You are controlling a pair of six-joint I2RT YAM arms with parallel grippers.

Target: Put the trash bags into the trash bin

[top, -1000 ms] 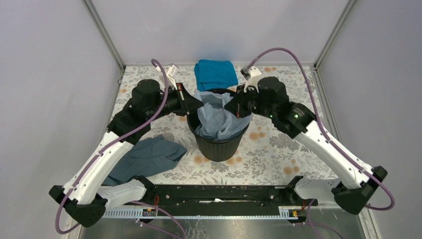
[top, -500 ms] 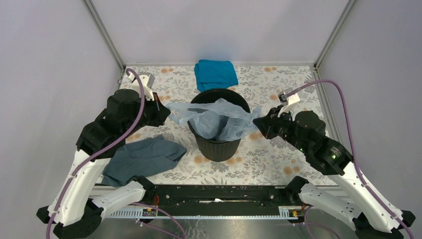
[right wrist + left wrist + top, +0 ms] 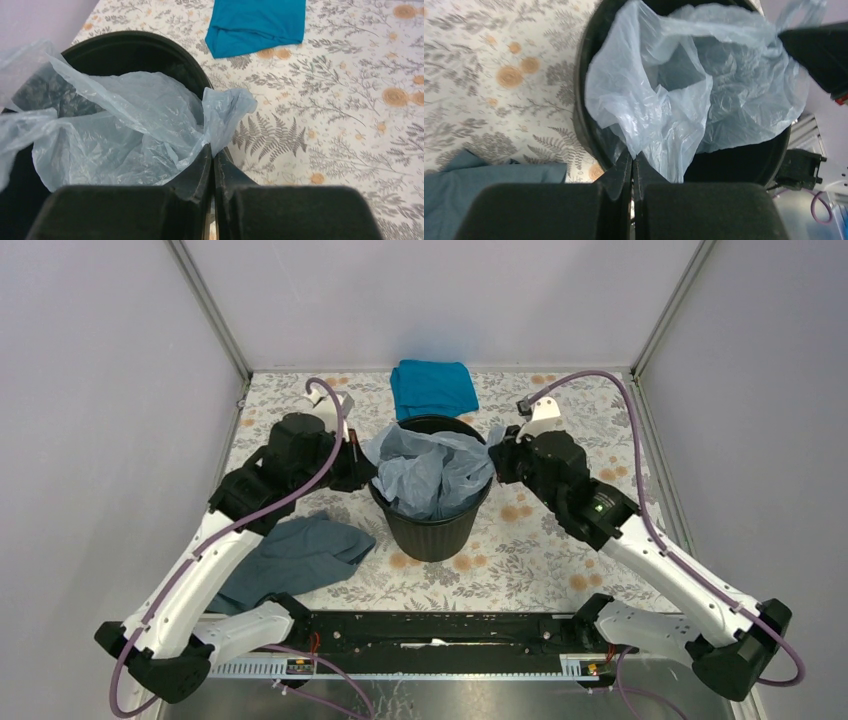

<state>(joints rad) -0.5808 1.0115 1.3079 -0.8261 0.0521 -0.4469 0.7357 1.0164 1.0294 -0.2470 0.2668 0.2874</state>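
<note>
Trash bag (image 3: 425, 475) is hanging in the trash bin (image 3: 432, 535), stretching left to right between the left gripper (image 3: 368, 464) and right gripper (image 3: 493, 453), both pinching its edges.

We see a teal cloth (image 3: 433, 388) folded at top centre, a grey cloth (image 3: 290, 558) crumpled at lower left, both on the floral tabletop (image 3: 560, 550).

White-and-black arms (image 3: 200, 570), purple cables (image 3: 590, 377), perhaps foam-padded black jaws.
</note>
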